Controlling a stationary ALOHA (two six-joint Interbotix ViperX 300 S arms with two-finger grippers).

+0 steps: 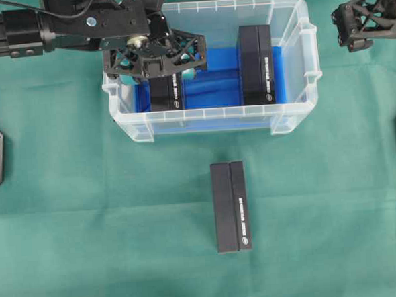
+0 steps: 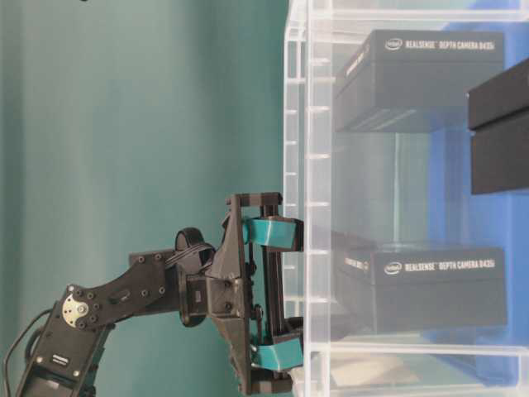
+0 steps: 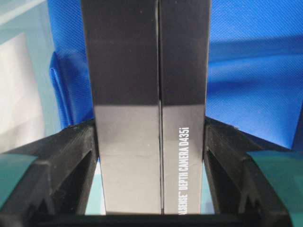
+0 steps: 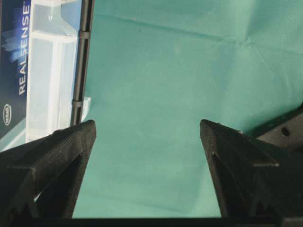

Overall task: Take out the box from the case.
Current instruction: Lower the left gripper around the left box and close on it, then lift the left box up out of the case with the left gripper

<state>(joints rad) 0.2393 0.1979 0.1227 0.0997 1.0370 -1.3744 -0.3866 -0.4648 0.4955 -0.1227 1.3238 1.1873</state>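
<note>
Box (image 3: 151, 118) between left tool (image 1: 154, 65) fingers

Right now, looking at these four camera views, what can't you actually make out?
- Overhead: the left gripper covers the top of the left box in the case, hiding the contact.
- Left wrist: the fingers flank that box; whether they press it is unclear.
- Table-level: the frosted case wall blurs both boxes.
- Right wrist: the right gripper is open over green cloth; the case is cut off.
</note>
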